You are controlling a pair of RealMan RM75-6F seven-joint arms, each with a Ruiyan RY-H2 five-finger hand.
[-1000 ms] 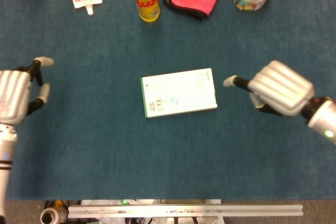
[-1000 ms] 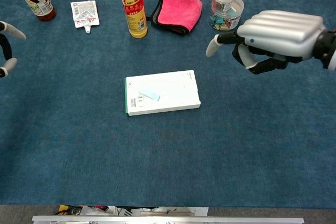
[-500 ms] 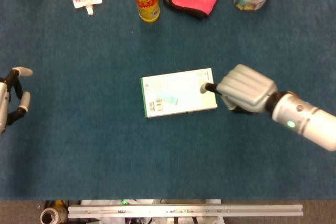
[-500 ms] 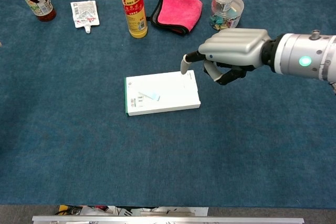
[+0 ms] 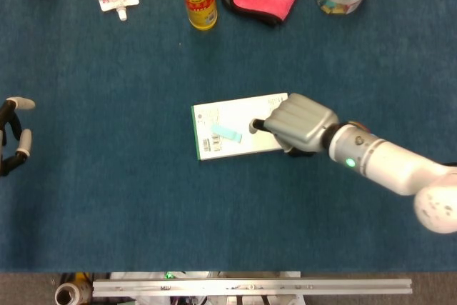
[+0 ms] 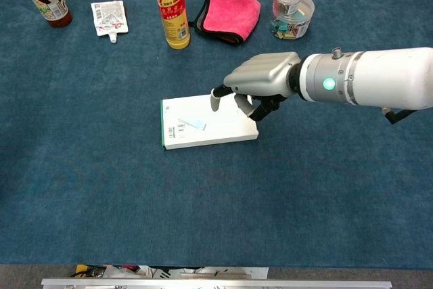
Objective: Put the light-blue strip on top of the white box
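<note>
The strip (image 5: 226, 132) already lay flat on the box (image 5: 214, 116), left of the box's middle and just beside the printed label, slightly askew. The box rested on the blue cloth (image 5: 143, 205) near the centre of the table.

The right hand (image 5: 296, 123) hung over the right half of the box. One finger pointed out toward the strip, its tip short of it, while the other fingers curled under the palm. They grasped nothing. Whether the fingertip touched the box top could not be told from either view.

The left hand (image 5: 13, 133) sat at the far left edge of the head view, well apart from the box, fingers spread and empty; the chest view did not show it.

Judging by how things lay, the placing itself looked done, and the step in hand was a check or a nudge of the strip. If so, the next move would call for a light touch: a hard push could slide the strip off the left edge or shift the box. Otherwise the right hand need only lift clear, rising straight so that the curled fingers do not drag the box.
</note>
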